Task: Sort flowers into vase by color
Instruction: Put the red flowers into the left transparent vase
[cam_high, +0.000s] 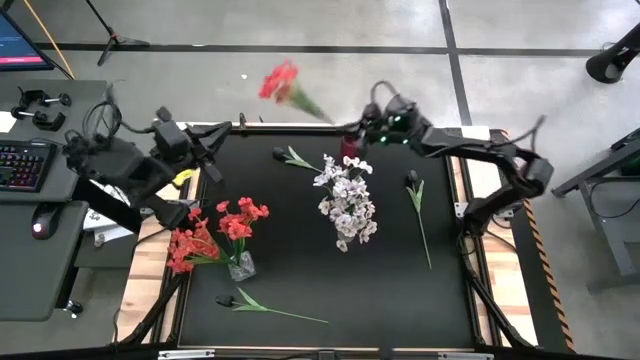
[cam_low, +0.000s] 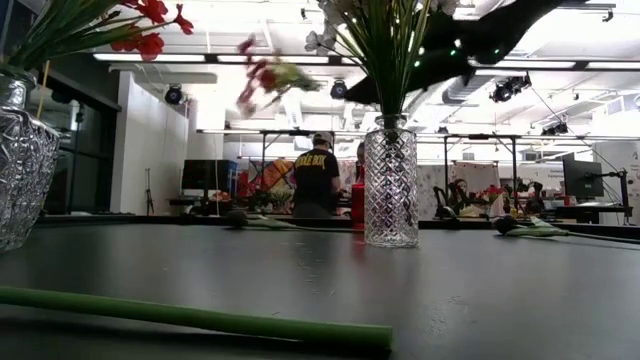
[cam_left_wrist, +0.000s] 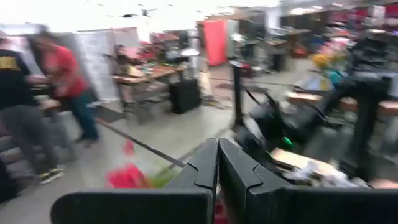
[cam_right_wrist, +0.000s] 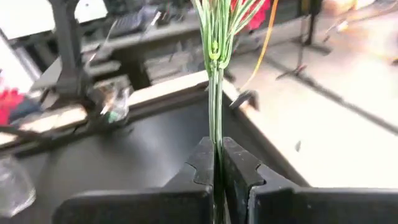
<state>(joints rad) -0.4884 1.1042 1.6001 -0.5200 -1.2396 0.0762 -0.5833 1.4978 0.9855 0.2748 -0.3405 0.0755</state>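
Note:
My right gripper hangs above the table's far edge, shut on a red flower whose blurred bloom sticks out past that edge. A glass vase of white flowers stands mid-table, and it shows in the low view as a vase of white flowers. Another glass vase, near the left, holds red flowers. Three loose dark-bloomed flowers lie flat on the mat: one far, one right, one near. My left gripper is shut on nothing, raised over the far left corner. My right gripper pinches the red flower's thin green stem between its two fingers, low on the stem. The fingers point nearly level toward the far left and lie along the stem. The flower is lifted clear, and its red bloom reaches out ahead of the fingers.
A desk with a keyboard stands left of the table. Wooden strips border the black mat. People stand in the room beyond the far edge. Bare mat lies between the two vases and near the front right.

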